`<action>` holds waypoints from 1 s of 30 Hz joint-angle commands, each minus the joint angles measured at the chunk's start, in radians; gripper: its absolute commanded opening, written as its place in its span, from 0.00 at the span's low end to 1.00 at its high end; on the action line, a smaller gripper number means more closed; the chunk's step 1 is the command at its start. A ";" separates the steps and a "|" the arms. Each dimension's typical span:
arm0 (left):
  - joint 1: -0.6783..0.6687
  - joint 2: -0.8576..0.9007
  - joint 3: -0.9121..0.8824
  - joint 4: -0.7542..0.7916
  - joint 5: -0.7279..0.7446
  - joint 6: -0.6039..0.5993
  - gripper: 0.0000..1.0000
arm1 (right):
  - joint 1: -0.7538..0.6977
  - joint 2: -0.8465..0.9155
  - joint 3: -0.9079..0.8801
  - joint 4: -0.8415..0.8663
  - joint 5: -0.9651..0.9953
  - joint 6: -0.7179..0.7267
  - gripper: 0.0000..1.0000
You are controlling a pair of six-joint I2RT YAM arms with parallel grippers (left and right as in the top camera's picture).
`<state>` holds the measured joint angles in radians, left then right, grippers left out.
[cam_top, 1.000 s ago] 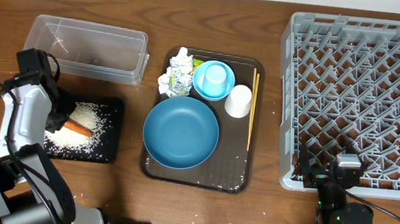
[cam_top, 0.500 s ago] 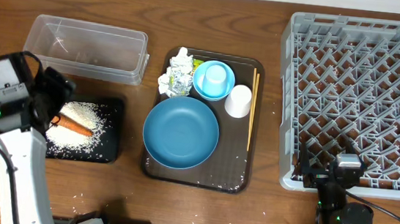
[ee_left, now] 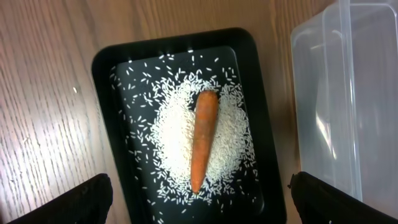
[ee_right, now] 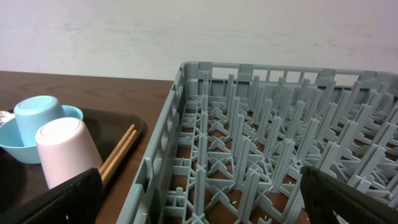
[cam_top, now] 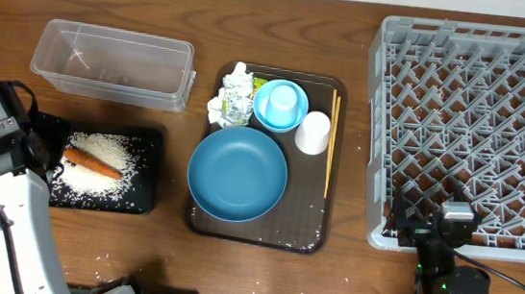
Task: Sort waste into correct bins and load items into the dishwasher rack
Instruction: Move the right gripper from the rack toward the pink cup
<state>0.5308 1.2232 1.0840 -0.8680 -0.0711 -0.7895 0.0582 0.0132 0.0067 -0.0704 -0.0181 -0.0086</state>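
Change: the left gripper (ee_left: pixel 200 203) had lifted off the carrot (ee_left: pixel 204 140) and drawn back toward the left edge of the bench (cam_top: pixel 157 243); a second earlier it sat low over the carrot, jaws nearly closed.
Left gripper: jaws wide apart, nothing between them; it looked down at the black tray (ee_left: pixel 102 68) at a slant.
Carrot: free, lying lengthwise on the heap of white rice (ee_left: pixel 171 143) inside the black tray; still where it had been held.
Meaning for the task: the carrot looked delivered, so food waste seemed settled in the black tray; the clear box (cam_top: pixel 107 60) just behind it stood empty.
Still to sort: crumpled paper with a yellow-green wrapper (cam_top: pixel 231 101), at the far left corner of the brown serving tray (cam_top: pixel 307 233).
Still to load: the blue plate (cam_top: pixel 238 174); the light blue bowl (cam_top: pixel 263 116) with an upturned blue cup (cam_top: pixel 284 101) in it; the white cup (cam_top: pixel 313 133), upside down; the chopsticks (cam_top: pixel 330 144) along the tray's right side.
Rack: the grey dishwasher rack (cam_top: pixel 477 129) held nothing, well to the right.
Right gripper (ee_right: pixel 202 199): unmoved at the rack's near corner, jaws spread wide, empty.
Surface: brown wood-grain bench; stray rice grains lay near the black tray.
Room: a plain pale wall behind the bench.
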 commanded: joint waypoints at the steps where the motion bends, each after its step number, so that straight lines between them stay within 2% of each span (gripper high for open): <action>1: 0.005 0.006 0.000 0.008 -0.042 -0.013 0.94 | 0.001 0.000 -0.001 -0.004 0.006 -0.008 0.99; 6: 0.021 0.006 0.000 0.109 -0.205 -0.013 0.95 | 0.001 0.000 -0.001 -0.004 0.006 -0.008 0.99; 11: 0.044 0.006 0.000 0.071 -0.208 -0.013 0.95 | 0.001 0.000 -0.001 0.073 -0.023 0.026 0.99; 17: 0.044 0.006 0.000 0.062 -0.208 -0.013 0.96 | 0.001 0.000 -0.001 0.252 -0.414 0.466 0.99; 19: 0.044 0.006 0.000 0.062 -0.208 -0.013 0.96 | 0.001 0.000 -0.001 0.296 -0.414 0.518 0.99; 23: 0.044 0.006 0.000 0.062 -0.208 -0.013 0.96 | 0.001 0.000 -0.001 0.459 -0.417 0.743 0.99; 30: 0.044 0.006 0.000 0.062 -0.208 -0.013 0.96 | 0.001 0.000 0.014 0.679 -0.257 0.854 0.99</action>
<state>0.5716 1.2236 1.0840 -0.8040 -0.2550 -0.7895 0.0582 0.0174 0.0067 0.5827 -0.3618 0.7265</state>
